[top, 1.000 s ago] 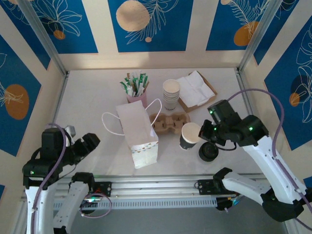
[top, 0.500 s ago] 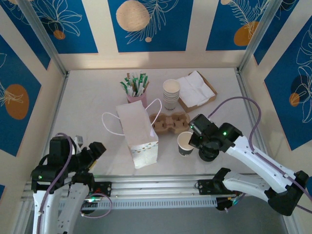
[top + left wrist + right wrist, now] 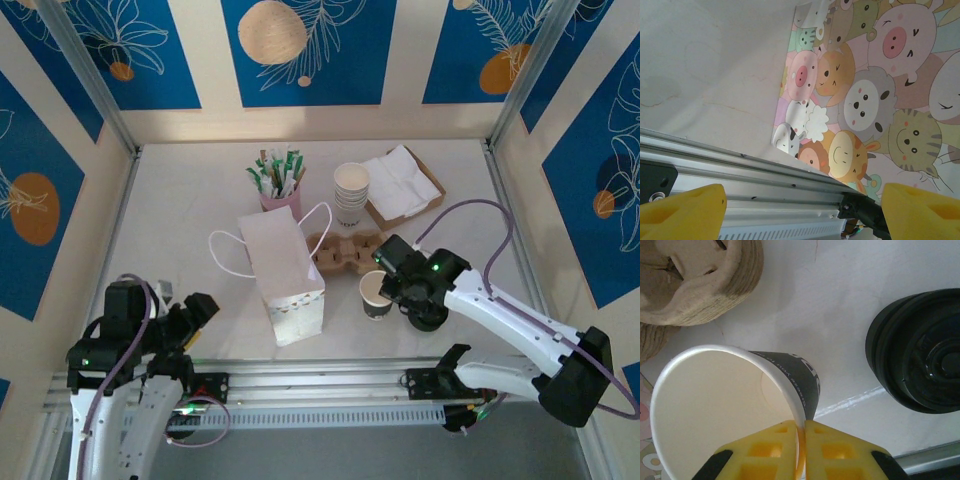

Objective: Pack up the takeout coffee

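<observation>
Nearest the bases, the left claw (image 3: 198, 308) hangs released over the near rail, its yellow fingers (image 3: 682, 212) spread wide with nothing between them, facing the cartoon-printed side of the paper bag (image 3: 875, 100). To the right of the bag, the right claw (image 3: 800, 435) is clenched on the paper cup (image 3: 715, 410), one pad inside the rim and one outside. The cup appears to stand on the surface (image 3: 830, 315), open and seemingly empty, with the black lid (image 3: 920, 365) just beside it. An empty cup like this should be very light but thin-walled, and a hard rim pinch could crumple or tip it, so a gentle hold on the rolled lip, or across the stiffer body, seems safest. Beyond it lies the pulp carrier (image 3: 705, 275), whose wells would steady it, then the spare cup stack (image 3: 350, 190) farther back
</observation>
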`<action>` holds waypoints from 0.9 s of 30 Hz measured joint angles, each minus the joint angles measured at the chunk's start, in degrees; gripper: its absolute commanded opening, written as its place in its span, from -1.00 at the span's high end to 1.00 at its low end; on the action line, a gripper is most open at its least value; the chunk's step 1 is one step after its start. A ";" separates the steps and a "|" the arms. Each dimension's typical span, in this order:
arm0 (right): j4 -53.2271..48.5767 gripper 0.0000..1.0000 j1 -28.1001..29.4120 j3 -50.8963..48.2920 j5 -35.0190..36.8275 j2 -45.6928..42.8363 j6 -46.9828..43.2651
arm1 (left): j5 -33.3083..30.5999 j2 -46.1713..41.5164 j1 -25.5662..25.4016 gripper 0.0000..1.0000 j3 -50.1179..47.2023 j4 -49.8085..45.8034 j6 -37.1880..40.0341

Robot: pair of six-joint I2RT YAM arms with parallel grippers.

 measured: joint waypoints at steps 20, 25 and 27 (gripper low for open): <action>-0.48 0.25 0.13 -1.60 -1.11 1.03 3.21 | 1.07 -1.11 0.00 -0.61 -0.31 -0.26 0.02; -6.01 0.03 0.33 3.23 -0.98 0.20 2.93 | 1.07 -1.75 0.00 -0.61 -0.31 -0.31 0.02; -7.82 -0.08 0.33 5.18 -0.81 -1.40 2.73 | 1.07 -1.99 0.00 -0.61 -0.31 -0.33 0.02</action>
